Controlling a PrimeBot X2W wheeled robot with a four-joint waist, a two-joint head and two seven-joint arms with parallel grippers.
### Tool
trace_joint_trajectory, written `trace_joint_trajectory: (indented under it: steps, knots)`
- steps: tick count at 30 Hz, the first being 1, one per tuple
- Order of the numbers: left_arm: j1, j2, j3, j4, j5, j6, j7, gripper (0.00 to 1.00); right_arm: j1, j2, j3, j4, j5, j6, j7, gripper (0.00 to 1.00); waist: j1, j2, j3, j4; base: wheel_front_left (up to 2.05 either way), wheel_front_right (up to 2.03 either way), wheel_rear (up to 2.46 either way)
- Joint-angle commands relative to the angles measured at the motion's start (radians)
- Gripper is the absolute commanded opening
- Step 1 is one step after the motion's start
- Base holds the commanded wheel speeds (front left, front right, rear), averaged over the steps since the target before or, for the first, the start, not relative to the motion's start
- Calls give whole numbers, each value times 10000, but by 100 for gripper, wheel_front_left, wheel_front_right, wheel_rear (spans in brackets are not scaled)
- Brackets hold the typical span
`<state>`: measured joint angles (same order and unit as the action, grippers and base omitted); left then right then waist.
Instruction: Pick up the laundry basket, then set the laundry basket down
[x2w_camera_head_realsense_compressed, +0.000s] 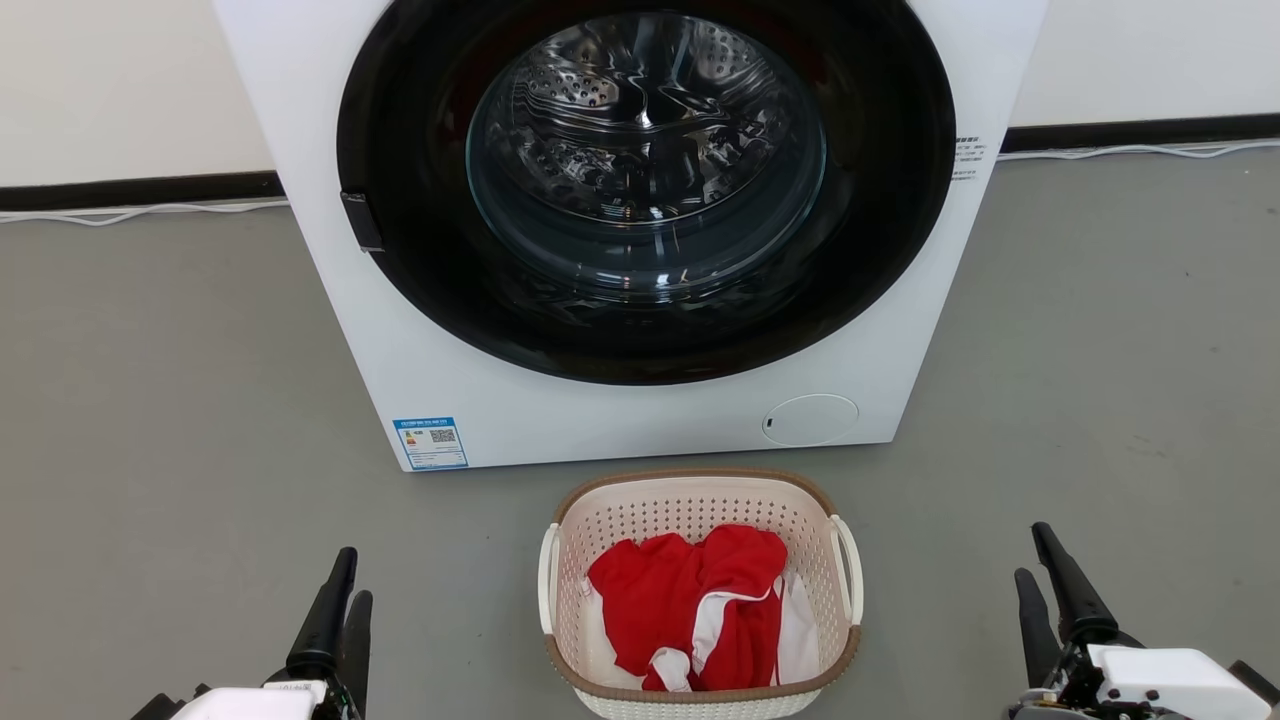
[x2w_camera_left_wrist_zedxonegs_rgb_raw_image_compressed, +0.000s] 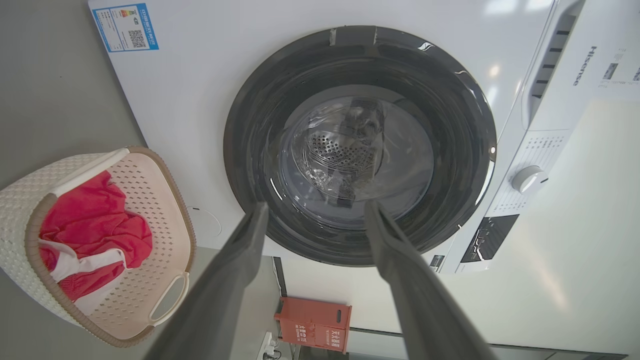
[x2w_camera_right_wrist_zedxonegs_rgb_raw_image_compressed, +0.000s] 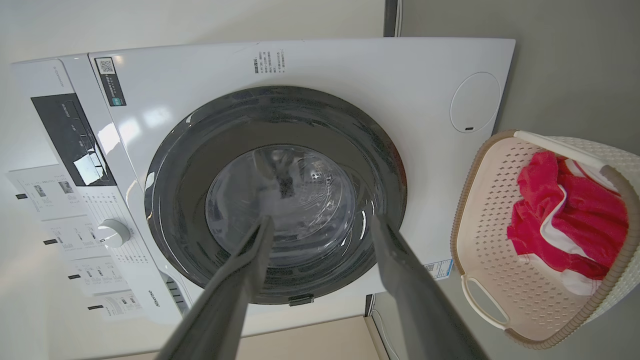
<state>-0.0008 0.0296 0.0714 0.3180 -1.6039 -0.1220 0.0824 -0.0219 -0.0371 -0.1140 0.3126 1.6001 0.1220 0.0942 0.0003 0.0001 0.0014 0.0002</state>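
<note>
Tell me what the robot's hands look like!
Each hand is a gripper with two long, dark fingers that narrow to thin tips, a bit like a bird's beak. The left gripper and the right gripper look alike. Behind the fingers sits a blocky white casing with small dark parts. No markings are clear.

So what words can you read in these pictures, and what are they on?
"Hisense": top of the washing machine.
Blue sticker on its front: too small to read.
Orange box: signs too blurred to read.
Print beside the knob: too small to read.
</note>
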Motion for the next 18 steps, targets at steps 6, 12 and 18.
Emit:
trace_joint_trajectory:
  steps: [6, 12, 18]
  knots:
    - [-249, 66, -25, -357, 221, -19, -231, 100, -313, -170, 271, -344, -313, 18, -316, 100, -2, -1, 19, -2, 0, 0, 0]
    - [-232, 74, -22, -345, 590, -23, -407, 100, -374, -282, 456, -345, -823, 21, -519, 100, -2, -1, 16, -10, 0, 0, 0]
    - [-230, 81, 57, -298, 1111, 5, -583, 100, -431, -285, 466, -407, -1708, 25, -696, 100, -2, -1, 9, -18, 0, 0, 0]
